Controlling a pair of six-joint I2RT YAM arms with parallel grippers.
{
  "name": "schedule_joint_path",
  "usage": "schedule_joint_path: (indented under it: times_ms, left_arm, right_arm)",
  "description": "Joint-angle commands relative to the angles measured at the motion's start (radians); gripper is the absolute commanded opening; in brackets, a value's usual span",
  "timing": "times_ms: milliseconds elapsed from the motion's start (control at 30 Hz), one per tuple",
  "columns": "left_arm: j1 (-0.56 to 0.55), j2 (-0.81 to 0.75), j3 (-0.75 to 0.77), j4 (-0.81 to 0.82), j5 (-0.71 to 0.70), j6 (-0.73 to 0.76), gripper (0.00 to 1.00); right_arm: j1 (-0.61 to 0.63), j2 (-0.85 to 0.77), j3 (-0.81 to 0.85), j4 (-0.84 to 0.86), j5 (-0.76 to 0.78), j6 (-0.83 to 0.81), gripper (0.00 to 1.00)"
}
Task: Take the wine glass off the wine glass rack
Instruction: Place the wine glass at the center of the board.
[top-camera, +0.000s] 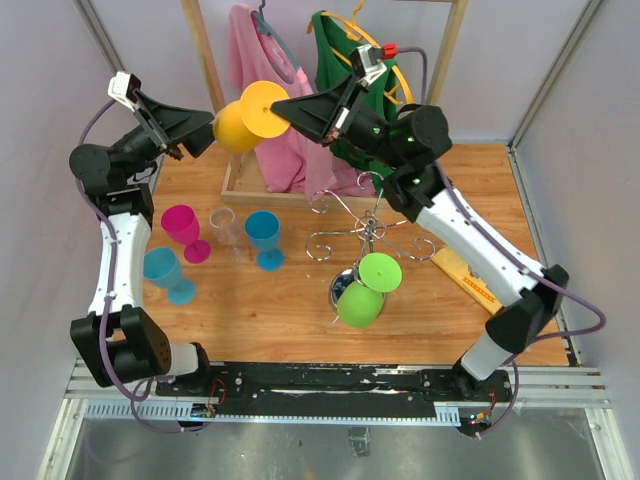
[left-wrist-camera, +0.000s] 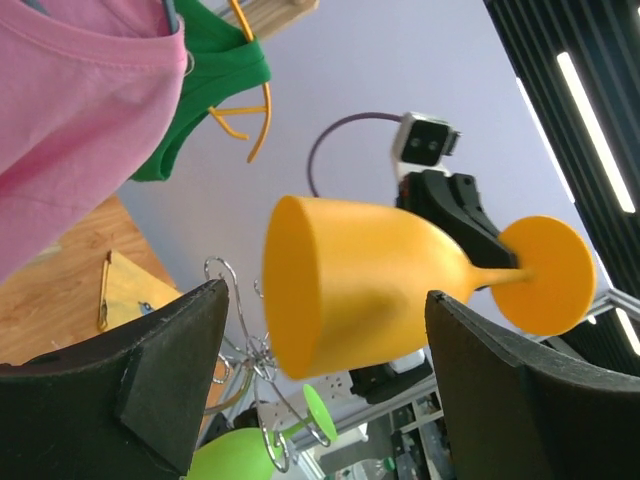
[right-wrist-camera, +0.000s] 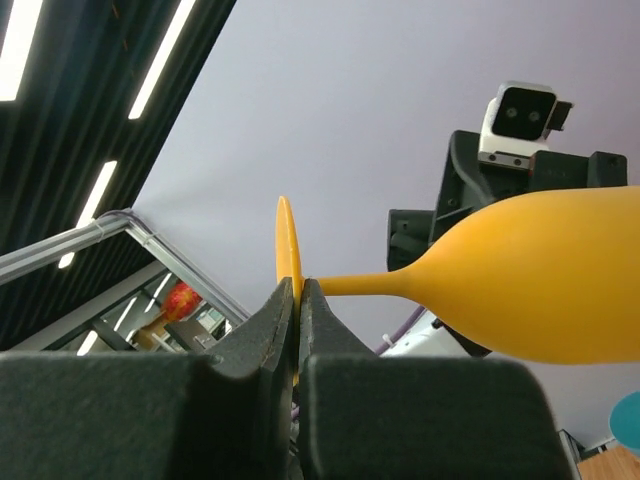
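Observation:
A yellow wine glass (top-camera: 240, 128) hangs sideways in the air, high above the table's back left. My right gripper (top-camera: 287, 108) is shut on the glass's round foot (right-wrist-camera: 288, 240), pinching the disc edge-on between both fingers (right-wrist-camera: 262, 330). My left gripper (top-camera: 207, 131) is open at the bowl (left-wrist-camera: 360, 300), its jaws wide on either side with gaps showing. The chrome wine glass rack (top-camera: 366, 226) stands mid-table to the right, and a green wine glass (top-camera: 362, 298) hangs upside down from one of its arms. Both the rack (left-wrist-camera: 245, 345) and the green glass (left-wrist-camera: 235, 455) show below in the left wrist view.
Pink (top-camera: 184, 228), clear (top-camera: 225, 227), blue (top-camera: 265, 238) and light-blue (top-camera: 166, 273) glasses stand on the table's left half. A wooden clothes rail (top-camera: 206, 60) with a pink garment (top-camera: 270, 110) and a green one (top-camera: 345, 60) is at the back. A yellow packet (top-camera: 466, 276) lies right of the rack.

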Motion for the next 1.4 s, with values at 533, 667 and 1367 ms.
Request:
schedule_joint_path:
  times_ms: [533, 667, 1367]
  left_arm:
    - [-0.009, -0.05, 0.027, 0.357, -0.085, -0.238, 0.81]
    - [-0.009, -0.085, 0.048, 0.331, -0.09, -0.235, 0.8]
    - [-0.012, -0.18, 0.186, 0.291, -0.072, -0.225, 0.71]
  right_arm:
    - [-0.013, 0.202, 0.01, 0.69, 0.072, 0.298, 0.01]
    - [-0.013, 0.199, -0.038, 0.752, 0.086, 0.321, 0.01]
    - [0.01, 0.2, -0.025, 0.879, 0.023, 0.436, 0.01]
